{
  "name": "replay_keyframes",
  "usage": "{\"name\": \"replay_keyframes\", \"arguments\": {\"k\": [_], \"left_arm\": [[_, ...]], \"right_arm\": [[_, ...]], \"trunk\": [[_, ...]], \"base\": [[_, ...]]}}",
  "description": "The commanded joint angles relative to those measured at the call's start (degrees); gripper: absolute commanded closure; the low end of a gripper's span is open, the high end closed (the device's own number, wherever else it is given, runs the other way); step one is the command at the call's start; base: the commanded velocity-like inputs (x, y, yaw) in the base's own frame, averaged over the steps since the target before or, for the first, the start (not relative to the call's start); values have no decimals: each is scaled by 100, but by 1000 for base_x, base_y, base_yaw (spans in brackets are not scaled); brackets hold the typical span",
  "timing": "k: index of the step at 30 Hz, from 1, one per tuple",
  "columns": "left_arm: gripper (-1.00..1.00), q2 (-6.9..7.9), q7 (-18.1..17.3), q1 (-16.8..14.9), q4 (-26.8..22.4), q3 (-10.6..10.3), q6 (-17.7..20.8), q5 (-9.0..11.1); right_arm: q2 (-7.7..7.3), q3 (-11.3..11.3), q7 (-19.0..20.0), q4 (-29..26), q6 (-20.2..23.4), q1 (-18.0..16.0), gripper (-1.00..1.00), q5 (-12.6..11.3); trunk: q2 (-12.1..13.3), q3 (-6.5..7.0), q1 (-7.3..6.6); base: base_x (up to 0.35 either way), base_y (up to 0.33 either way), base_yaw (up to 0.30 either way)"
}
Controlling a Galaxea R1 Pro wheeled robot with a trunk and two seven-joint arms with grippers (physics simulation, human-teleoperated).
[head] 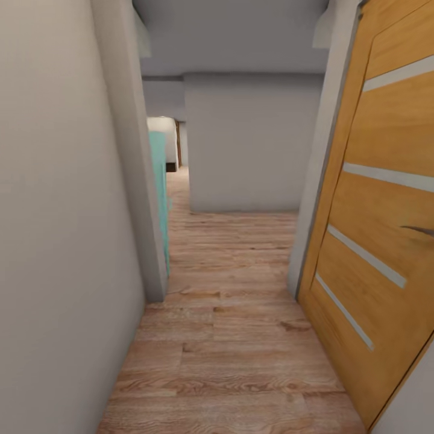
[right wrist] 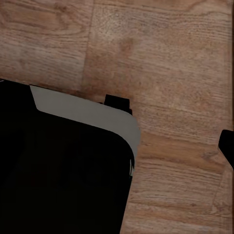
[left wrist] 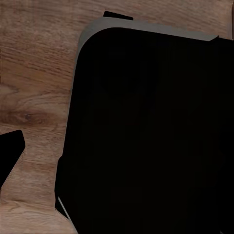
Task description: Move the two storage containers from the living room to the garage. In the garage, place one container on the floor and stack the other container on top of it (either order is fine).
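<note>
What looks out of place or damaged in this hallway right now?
Nothing stands out. The wood-plank floor shows no spill or debris, the orange door on the right stands swung open and looks intact, and the grey walls are unmarked. A teal panel sits behind the left wall's corner.
</note>
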Motion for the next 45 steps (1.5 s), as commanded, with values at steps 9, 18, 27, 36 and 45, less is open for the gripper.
{"name": "replay_keyframes", "arguments": {"k": [9,18,27,36,45], "left_arm": [[-100,3,12,4,-7,4,-6,32],[-100,-4,12,2,-7,3,-3,32],[-100,-4,12,1,-7,-2,3,32],[-100,-6,12,4,-7,-4,3,32],[-100,2,12,4,-7,-6,1,32]], "right_arm": [[2,44,22,13,-28,-5,-100,-58],[2,44,22,13,-28,-5,-100,-58],[2,44,22,13,-28,-5,-100,-58],[2,44,22,13,-28,-5,-100,-58],[2,44,22,13,-28,-5,-100,-58]], "trunk": [[-2,-5,3],[-2,-5,3],[-2,-5,3],[-2,-5,3],[-2,-5,3]], "base": [[322,0,0],[322,0,0],[322,0,0],[322,0,0],[322,0,0]]}}
